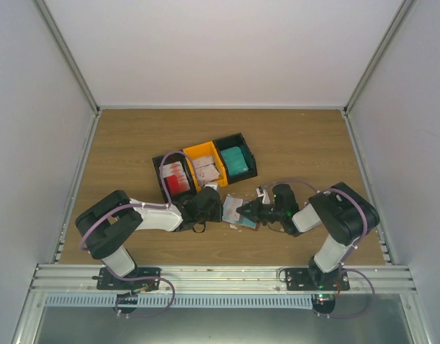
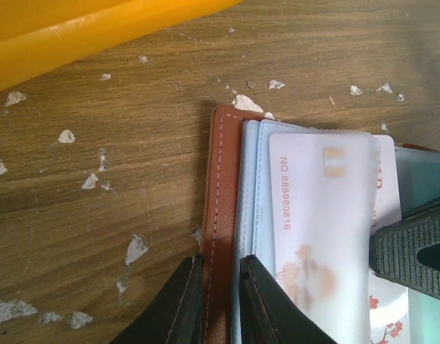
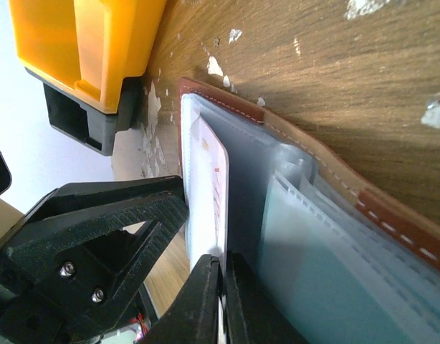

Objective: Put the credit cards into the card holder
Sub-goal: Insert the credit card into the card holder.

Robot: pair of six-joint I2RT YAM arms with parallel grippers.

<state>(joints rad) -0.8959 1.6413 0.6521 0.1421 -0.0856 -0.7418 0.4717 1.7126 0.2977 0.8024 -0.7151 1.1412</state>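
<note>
Left hand (image 2: 220, 264) pinches the stitched edge of the flat reddish-brown leather card holder (image 2: 221, 179), open on the wooden counter (image 2: 120, 165); right hand (image 3: 221, 261) pinches a thin white-pinkish plastic credit card (image 2: 320, 215) lying over its clear sleeves (image 2: 252, 186). Hold the leather flat and slide the card level into one sleeve mouth.

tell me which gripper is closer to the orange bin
Left. The left gripper clamps the wallet edge right by the bin; the right gripper pinches a card across the wallet.

Left claw (image 2: 218, 294) nipped nearly closed, right claw (image 3: 221, 287) pinched tight, facing each other, both low
</note>
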